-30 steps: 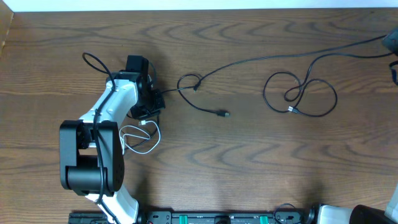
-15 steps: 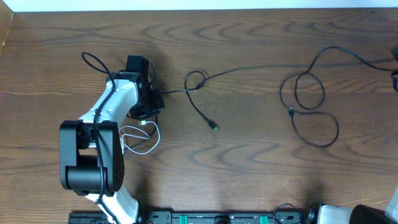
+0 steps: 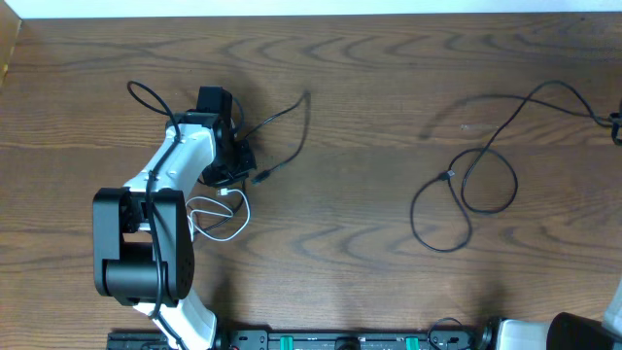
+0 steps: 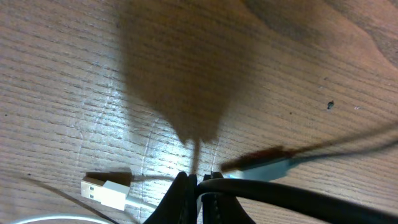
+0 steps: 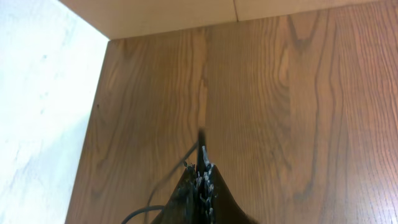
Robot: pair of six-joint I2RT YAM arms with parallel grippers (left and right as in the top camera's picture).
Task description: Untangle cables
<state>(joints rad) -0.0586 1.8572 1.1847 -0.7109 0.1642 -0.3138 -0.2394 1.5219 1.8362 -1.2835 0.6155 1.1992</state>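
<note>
Two black cables (image 3: pixel 465 185) well apart, bare table (image 3: pixel 360 214) between them.

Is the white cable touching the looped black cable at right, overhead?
No, the white cable lies by the left arm, bare table between it and the looped black cable.

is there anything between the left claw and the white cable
Nothing visible does. The white cable lies loose on bare wood right beside the left claw, its plug just off the fingertips. The claw is shut, apparently on a short black cable, so it would likely need to release that first.
</note>
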